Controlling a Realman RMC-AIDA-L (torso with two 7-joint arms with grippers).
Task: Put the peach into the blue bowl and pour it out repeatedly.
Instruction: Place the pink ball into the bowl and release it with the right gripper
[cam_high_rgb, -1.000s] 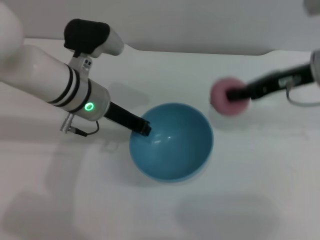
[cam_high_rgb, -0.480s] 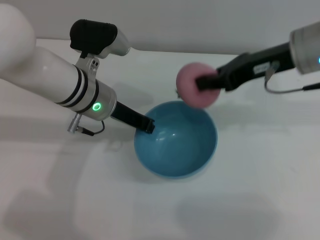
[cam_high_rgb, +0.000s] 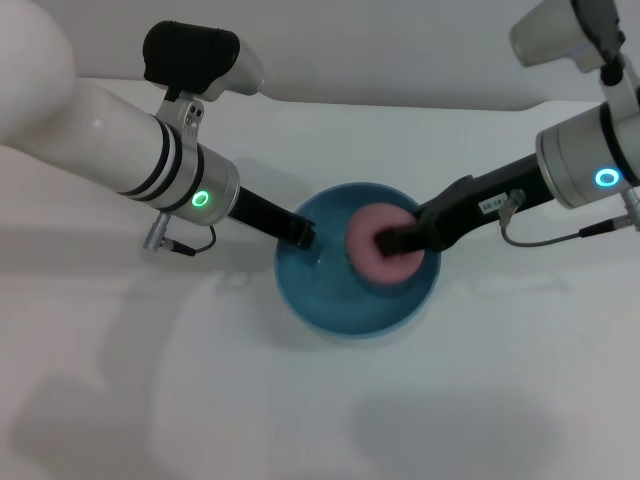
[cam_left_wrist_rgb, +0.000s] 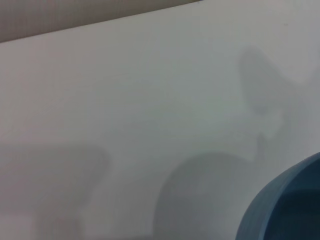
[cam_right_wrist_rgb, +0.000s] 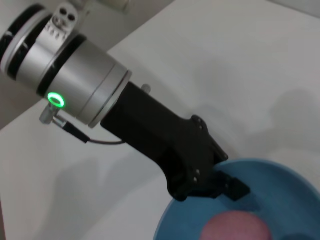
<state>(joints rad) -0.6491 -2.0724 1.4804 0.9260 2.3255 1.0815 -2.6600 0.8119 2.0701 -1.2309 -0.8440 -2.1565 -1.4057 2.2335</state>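
Note:
The blue bowl (cam_high_rgb: 355, 290) sits on the white table in the middle of the head view. My left gripper (cam_high_rgb: 300, 234) is shut on the bowl's left rim. The right wrist view shows the same gripper (cam_right_wrist_rgb: 227, 184) clamped on the bowl's edge (cam_right_wrist_rgb: 200, 217). The pink peach (cam_high_rgb: 378, 243) is held over the bowl's inside, at about rim height. My right gripper (cam_high_rgb: 392, 242) is shut on it, reaching in from the right. A sliver of the peach (cam_right_wrist_rgb: 235, 226) shows in the right wrist view. The left wrist view catches the bowl's outer wall (cam_left_wrist_rgb: 285, 205) and part of its inside.
The white table (cam_high_rgb: 300, 400) spreads all around the bowl. A pale wall runs along the table's far edge (cam_high_rgb: 350, 100). Both arms angle inward over the table from its left and right sides.
My right gripper has carried the peach leftward, from beside the bowl's right side to over its inside. The left gripper keeps its hold; the bowl has shifted slightly right.

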